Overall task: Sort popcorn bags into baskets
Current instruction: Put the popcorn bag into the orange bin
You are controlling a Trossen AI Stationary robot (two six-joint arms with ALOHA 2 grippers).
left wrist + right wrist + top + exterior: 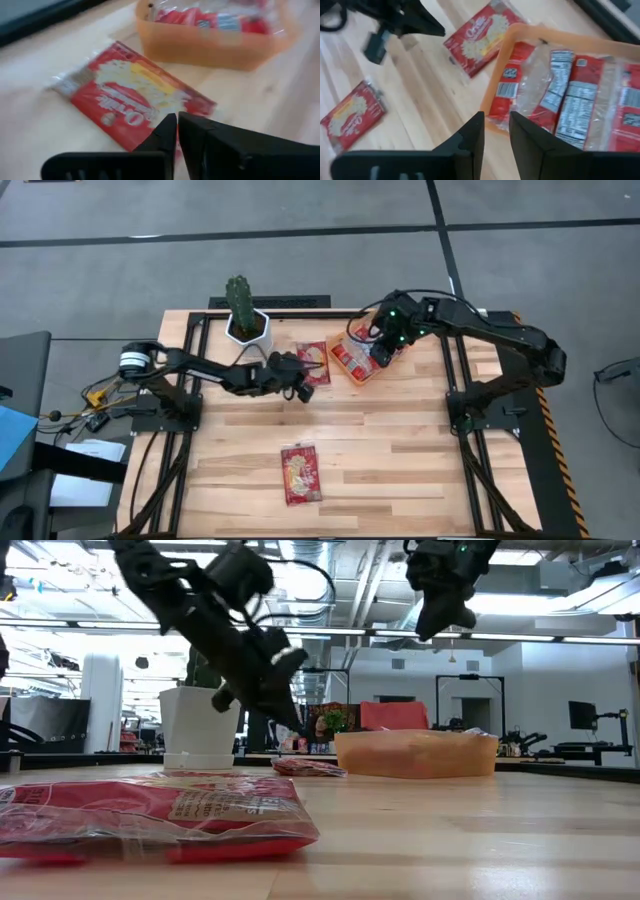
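A red popcorn bag with a cream centre panel lies flat on the table just left of the orange tray. My left gripper is shut and hovers over that bag's near edge; the low view shows it above the bag. My right gripper is open a little and empty, high over the tray, which holds several red bags. Another red bag lies flat near the table's front edge.
A white pot with a green cactus stands at the back of the table, just left of my left gripper. Bare wood lies between the tray and the front bag. Black frame rails run along the table's left and right sides.
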